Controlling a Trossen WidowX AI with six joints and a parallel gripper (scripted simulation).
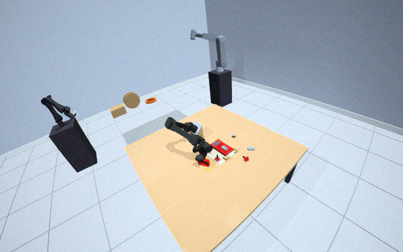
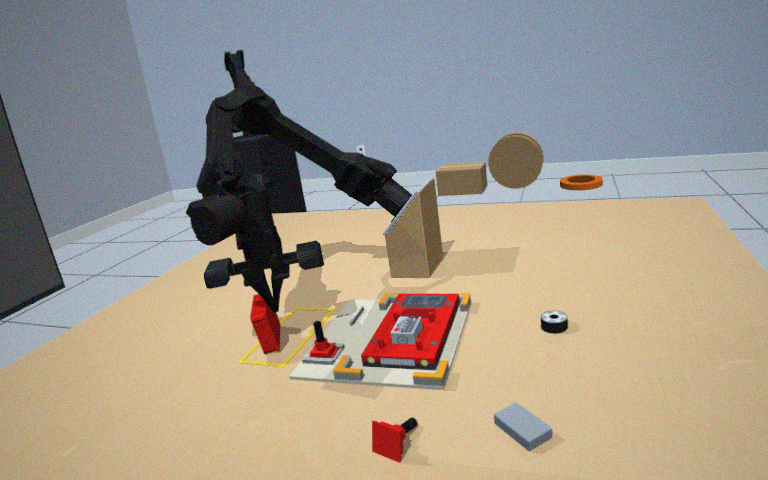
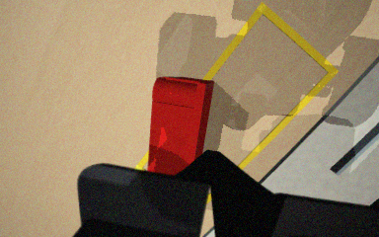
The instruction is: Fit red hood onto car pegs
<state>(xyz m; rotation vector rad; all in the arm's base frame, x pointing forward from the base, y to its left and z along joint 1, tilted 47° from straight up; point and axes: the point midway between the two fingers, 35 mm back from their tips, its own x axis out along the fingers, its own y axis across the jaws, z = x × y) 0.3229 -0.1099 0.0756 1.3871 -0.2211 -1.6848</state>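
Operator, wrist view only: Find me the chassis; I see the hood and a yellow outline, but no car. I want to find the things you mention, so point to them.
Observer: The red chassis (image 1: pixel 219 146) (image 2: pixel 437 329) sits between the orange-topped corner blocks of the jig (image 1: pixel 220 162) (image 2: pixel 352 333).
Operator: Tell me what stands on its deck.
Observer: A grey engine block (image 1: pixel 224 147) (image 2: pixel 406 330), with short red pegs (image 2: pixel 432 316) around it.
Operator: Now check the pincer (image 1: pixel 201 159) (image 2: pixel 275 309) (image 3: pixel 211 157); its tips are cropped and dark here.
Observer: Shut: in the exterior view the fingers taper together beside the upright hood (image 1: pixel 204 163) (image 2: pixel 266 329) (image 3: pixel 177 116).
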